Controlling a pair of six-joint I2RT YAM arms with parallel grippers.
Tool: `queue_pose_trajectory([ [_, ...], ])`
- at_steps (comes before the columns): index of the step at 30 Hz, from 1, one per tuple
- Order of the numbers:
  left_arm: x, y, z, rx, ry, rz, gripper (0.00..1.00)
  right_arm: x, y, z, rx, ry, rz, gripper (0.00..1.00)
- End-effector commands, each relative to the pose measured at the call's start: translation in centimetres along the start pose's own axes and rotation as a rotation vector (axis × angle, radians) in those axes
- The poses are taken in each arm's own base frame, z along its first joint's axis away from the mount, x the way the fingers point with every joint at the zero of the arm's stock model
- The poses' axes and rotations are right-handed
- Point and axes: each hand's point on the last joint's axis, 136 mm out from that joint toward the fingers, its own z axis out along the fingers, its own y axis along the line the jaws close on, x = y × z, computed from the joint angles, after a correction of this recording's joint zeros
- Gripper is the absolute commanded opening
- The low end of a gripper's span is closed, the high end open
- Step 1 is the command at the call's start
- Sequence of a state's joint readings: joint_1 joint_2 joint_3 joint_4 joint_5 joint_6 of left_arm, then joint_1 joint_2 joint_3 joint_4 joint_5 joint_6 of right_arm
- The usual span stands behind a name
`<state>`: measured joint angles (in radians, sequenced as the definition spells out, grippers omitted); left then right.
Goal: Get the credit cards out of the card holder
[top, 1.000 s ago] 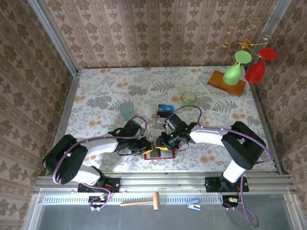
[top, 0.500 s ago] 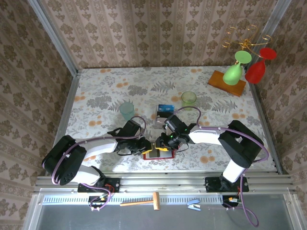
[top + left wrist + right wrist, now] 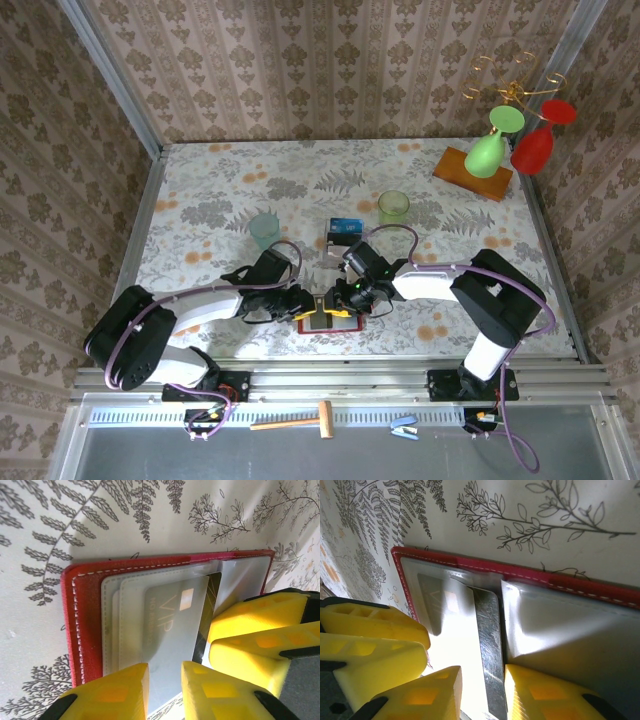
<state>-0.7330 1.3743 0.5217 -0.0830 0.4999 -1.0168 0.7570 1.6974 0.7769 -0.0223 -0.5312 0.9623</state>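
1 card sits tucked in the card holder [image 3: 85,620], open on the table [image 3: 200,200] - none out yet. Left gripper [image 3: 164,680], jaws slightly apart, straddles the card [image 3: 170,625]; right gripper [image 3: 481,680] - likewise parted - grips nothing.

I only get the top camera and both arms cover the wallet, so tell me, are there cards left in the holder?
Observer: Yes, the left wrist view shows a card marked VIP inside a frosted sleeve of the open card holder.
Operator: Any second one?
Observer: No, the dark strip is its own exposed edge.
Operator: And the right gripper?
Observer: In its wrist view the right gripper straddles that card's bare strip between the sleeves.
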Motion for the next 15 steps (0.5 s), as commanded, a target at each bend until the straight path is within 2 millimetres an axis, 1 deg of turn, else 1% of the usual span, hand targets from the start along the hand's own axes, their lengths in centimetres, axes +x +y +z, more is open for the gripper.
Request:
queue_pose_trajectory([
  [1,-0.1,0.1,-0.1,-0.011,0.001,0.009,0.25,0.3,-0.7,0.2,0.008,0.012,0.021,0.31],
  [5,0.1,0.7,0.4,-0.02,0.018,0.001,0.24,0.4,-0.6,0.1,0.007,0.012,0.02,0.31],
  [10,0.2,1.2,0.5,-0.039,0.019,-0.004,0.24,0.3,-0.8,0.0,0.014,0.008,0.015,0.31],
  [15,0.2,1.6,0.3,-0.056,0.023,-0.007,0.24,0.4,-1.3,0.5,0.019,0.023,0.023,0.31],
])
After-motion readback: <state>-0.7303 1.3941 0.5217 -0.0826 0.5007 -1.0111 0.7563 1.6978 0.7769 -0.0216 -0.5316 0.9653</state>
